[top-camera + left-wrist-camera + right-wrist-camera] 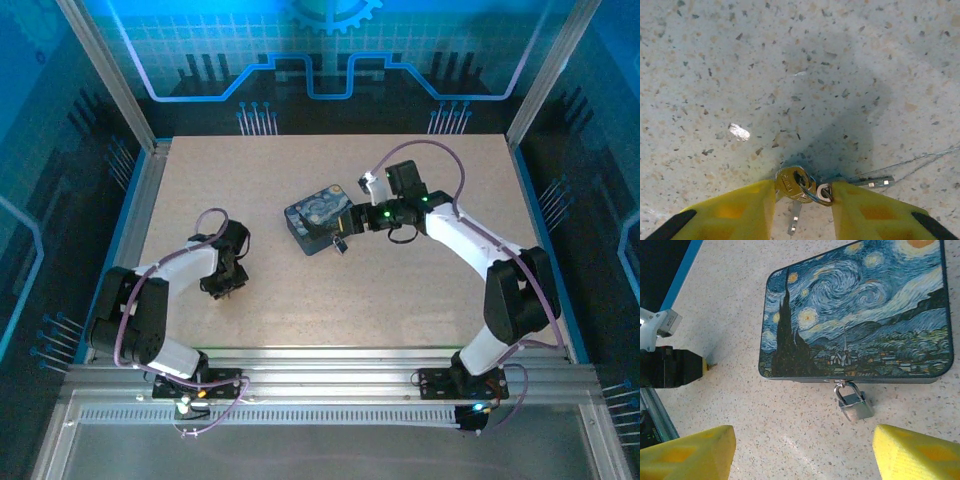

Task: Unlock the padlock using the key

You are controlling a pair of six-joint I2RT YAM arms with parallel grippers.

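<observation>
So the left claw (802, 194) is half-closed around the key (790, 183) on the table (790, 65), can't tell if it's actually gripping. The right claw (804, 442) is wide open and empty, just short of the padlock (854, 404), which is hooked on the tin (855, 315).

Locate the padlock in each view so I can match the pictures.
Top external: padlock at the tin's lower-right corner, mid-table.
Right wrist: padlock below the tin's lower edge, right of centre.
Left wrist: key bunch between the left gripper's jaws instead.
Shared landmark: the swirl-painted tin.
</observation>
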